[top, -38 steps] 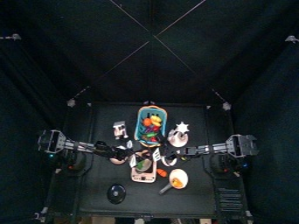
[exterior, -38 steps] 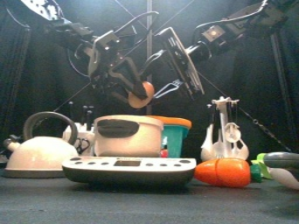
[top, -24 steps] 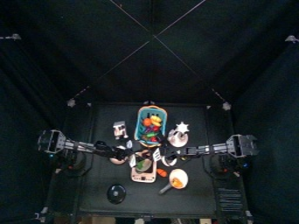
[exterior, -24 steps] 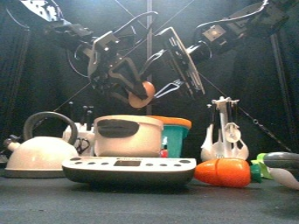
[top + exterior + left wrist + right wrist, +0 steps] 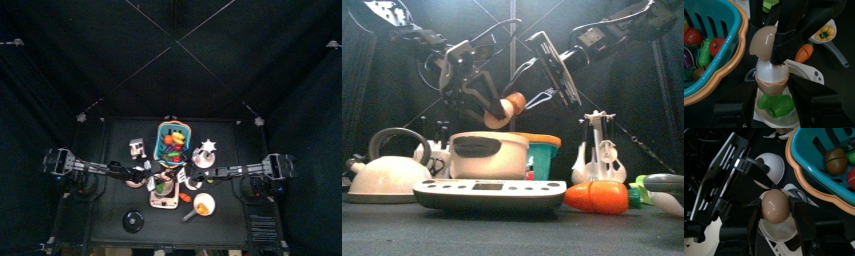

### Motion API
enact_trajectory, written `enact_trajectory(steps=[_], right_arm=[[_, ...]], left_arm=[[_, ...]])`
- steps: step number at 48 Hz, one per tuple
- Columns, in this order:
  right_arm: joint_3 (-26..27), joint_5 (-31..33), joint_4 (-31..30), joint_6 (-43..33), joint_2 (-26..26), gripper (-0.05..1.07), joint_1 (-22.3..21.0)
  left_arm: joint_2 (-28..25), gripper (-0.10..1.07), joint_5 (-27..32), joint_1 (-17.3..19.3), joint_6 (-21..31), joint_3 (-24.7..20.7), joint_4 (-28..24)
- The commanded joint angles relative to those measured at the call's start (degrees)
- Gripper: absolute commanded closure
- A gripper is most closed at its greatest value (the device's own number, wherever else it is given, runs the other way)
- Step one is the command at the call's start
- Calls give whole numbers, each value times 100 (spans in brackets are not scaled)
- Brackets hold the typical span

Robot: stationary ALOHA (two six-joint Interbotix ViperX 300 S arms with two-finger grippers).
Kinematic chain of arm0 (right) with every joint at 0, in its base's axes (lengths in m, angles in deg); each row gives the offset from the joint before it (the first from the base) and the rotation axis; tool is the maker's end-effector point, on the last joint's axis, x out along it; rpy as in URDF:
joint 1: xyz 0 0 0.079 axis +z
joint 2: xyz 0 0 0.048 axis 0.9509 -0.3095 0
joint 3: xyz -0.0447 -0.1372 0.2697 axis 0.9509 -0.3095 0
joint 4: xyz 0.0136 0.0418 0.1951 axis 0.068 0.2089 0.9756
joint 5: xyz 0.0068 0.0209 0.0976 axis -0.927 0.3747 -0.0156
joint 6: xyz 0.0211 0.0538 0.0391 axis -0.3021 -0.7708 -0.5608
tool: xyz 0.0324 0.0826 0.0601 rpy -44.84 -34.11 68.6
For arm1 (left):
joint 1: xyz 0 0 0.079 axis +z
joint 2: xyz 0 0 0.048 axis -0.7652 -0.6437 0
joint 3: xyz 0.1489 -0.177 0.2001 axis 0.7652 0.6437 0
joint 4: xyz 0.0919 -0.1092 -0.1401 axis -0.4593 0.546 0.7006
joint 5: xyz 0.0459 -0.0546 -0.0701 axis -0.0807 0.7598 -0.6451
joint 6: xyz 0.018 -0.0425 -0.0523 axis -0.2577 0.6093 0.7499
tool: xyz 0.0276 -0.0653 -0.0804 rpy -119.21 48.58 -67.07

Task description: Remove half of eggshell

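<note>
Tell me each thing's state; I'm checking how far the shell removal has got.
eggshell half: gripped by the right gripper, tilted away from the egg.
egg: held in the left gripper, white top bared.
basket: upright, holding toy vegetables.
kettle: upright on the table.

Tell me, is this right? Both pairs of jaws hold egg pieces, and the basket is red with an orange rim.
No: the basket is teal, not red, as the left wrist view shows. The left gripper does hold the lower egg piece, the right gripper the half of eggshell.
</note>
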Motion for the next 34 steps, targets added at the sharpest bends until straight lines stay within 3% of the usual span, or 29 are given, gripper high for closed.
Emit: enact_trajectory(steps=[1, 23, 34], right_arm=[[35, 18, -9, 9, 237, 36, 0], [-404, 158, -9, 0, 694, 36, 53], [-844, 193, 360, 26, 914, 36, 149]], left_arm=[[141, 21, -26, 18, 9, -35, -9], [360, 21, -26, 18, -26, 202, -9], [404, 21, -26, 18, -53, 246, -18]])
